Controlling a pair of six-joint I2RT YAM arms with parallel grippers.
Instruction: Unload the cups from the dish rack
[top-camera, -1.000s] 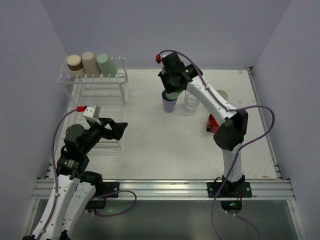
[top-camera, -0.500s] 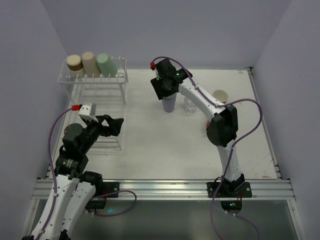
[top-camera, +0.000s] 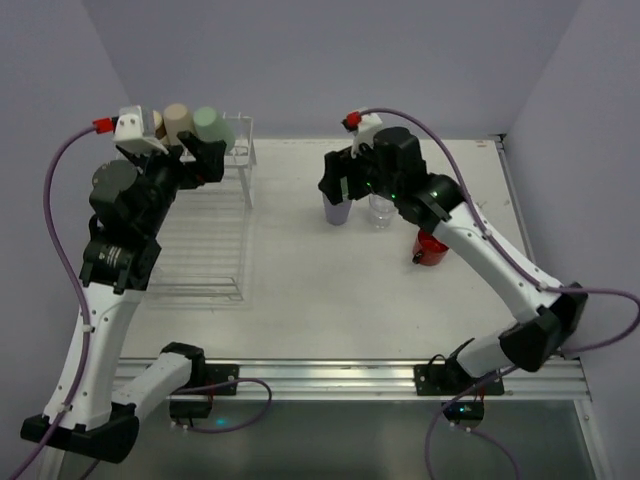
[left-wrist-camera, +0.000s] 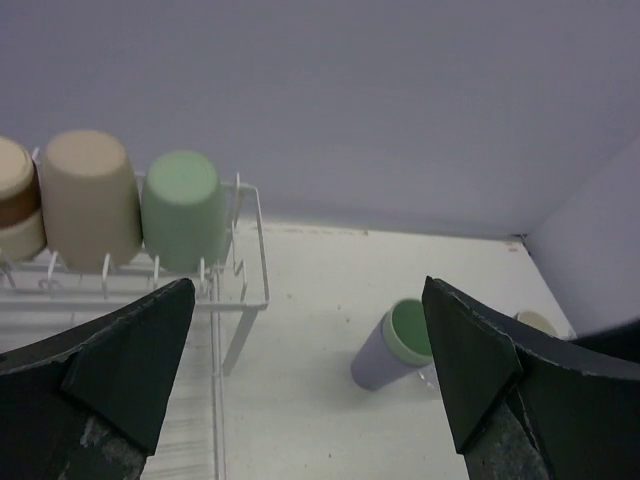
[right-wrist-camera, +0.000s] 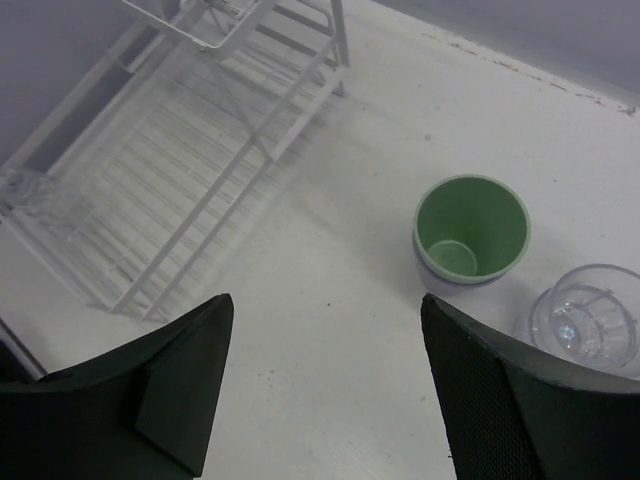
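The white dish rack stands at the left; its raised shelf holds a tan-brown cup, a beige cup and a pale green cup, all lying on the pegs. My left gripper hovers open just in front of that shelf, empty. A second green cup sits nested inside a purple cup on the table. My right gripper is open above and beside it, holding nothing. A clear glass cup and a red cup stand to the right.
The rack's flat grid base holds a clear glass-like item at its far end. A cream cup rim shows past the purple cup. Purple-grey walls close the table at the back and both sides.
My right gripper opened, left the green cup inside the purple one and drew back upward. My left arm rose from low over the rack base to the shelf with the cups.
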